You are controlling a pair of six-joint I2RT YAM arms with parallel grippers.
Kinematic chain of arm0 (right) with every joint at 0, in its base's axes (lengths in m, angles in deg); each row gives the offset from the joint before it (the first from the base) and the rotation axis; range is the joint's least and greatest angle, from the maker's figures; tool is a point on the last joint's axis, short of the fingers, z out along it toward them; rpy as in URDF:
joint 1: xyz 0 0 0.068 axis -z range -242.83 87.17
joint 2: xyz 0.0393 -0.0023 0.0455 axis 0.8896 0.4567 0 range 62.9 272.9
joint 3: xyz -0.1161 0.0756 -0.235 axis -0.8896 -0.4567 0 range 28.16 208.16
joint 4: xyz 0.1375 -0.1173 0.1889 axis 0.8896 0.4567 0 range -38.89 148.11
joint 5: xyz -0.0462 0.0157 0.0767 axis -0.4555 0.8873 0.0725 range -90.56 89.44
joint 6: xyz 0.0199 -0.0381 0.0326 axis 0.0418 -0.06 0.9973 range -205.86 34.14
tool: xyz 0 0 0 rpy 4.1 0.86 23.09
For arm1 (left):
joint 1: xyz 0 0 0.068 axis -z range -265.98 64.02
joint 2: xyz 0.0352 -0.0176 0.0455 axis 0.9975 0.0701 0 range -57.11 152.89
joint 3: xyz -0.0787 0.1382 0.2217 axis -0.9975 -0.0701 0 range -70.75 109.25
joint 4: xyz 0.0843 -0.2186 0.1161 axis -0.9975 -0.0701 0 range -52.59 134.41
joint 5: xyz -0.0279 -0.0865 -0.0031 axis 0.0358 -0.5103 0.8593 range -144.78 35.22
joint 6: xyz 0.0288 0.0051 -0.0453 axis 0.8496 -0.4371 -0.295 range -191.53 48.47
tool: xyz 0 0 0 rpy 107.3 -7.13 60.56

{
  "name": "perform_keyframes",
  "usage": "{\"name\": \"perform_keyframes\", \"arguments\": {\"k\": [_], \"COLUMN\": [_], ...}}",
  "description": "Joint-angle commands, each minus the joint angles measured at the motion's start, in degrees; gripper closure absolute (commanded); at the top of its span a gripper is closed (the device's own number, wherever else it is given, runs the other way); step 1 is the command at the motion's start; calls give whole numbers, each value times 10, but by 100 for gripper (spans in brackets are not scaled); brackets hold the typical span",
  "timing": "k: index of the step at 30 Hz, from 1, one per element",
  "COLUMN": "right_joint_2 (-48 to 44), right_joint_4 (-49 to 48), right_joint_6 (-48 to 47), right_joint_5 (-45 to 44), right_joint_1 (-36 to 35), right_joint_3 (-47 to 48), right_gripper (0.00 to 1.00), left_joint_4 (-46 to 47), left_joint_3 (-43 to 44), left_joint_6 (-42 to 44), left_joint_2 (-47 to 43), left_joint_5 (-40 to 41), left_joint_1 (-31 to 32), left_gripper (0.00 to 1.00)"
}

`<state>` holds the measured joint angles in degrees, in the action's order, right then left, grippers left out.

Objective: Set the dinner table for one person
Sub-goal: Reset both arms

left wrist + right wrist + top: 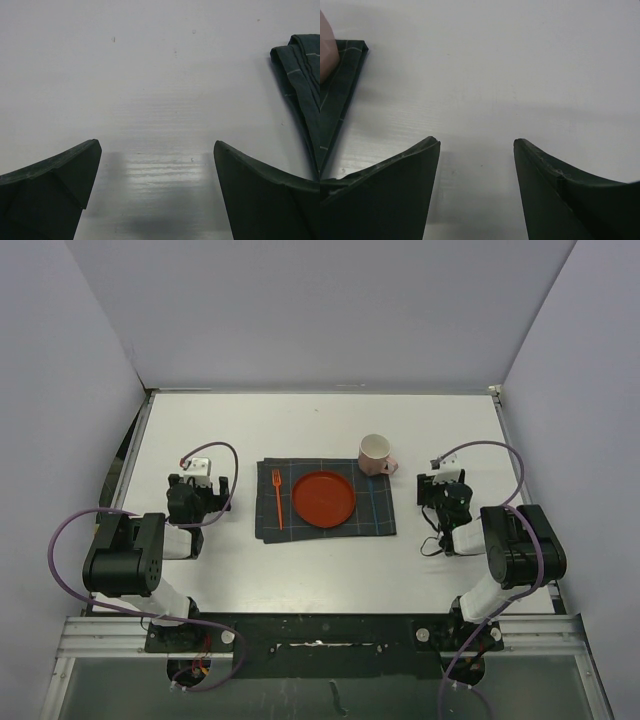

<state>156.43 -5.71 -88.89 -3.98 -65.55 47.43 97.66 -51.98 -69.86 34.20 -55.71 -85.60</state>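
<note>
- Jaws of my left gripper [157,150] and right gripper [476,142] stand apart, empty, above the white dinner table [300,420]
- Between them: one dark mat [375,520] carrying one red plate [323,498], one orange fork [278,498], one pink cup [375,453] at its far right corner

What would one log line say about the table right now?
left gripper: open, empty; right gripper: open, empty; both: over bare dinner table; mat: plate centred, fork left of plate; mug: mat's far right corner

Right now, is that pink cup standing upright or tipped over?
Upright: from above, the cup shows its round open mouth facing up.
</note>
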Motion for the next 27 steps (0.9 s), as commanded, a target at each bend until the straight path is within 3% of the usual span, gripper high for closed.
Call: {"name": "perform_keyframes", "arguments": {"k": [1,4,7,9,27], "right_joint_2": [-6,-5,-5,-5,-4], "right_joint_4": [4,8,20,17,36], "right_joint_6": [-13,-12,-5,-5,4], "right_joint_5": [-2,-27,-32,-32,-5], "right_joint_1": [-6,-13,-15,-16,1], "right_joint_3": [9,11,18,17,27], "right_gripper": [37,34,9,2,2], "left_joint_4": [20,19,19,19,19], "left_joint_3": [16,16,16,16,16], "left_joint_6": [-8,-8,-8,-8,-8], "left_joint_2": [6,6,6,6,6], "left_joint_5": [-9,-9,-9,-9,-9], "left_joint_1": [-2,-2,-2,-2,-2], "left_gripper": [2,2,2,2,2]}}
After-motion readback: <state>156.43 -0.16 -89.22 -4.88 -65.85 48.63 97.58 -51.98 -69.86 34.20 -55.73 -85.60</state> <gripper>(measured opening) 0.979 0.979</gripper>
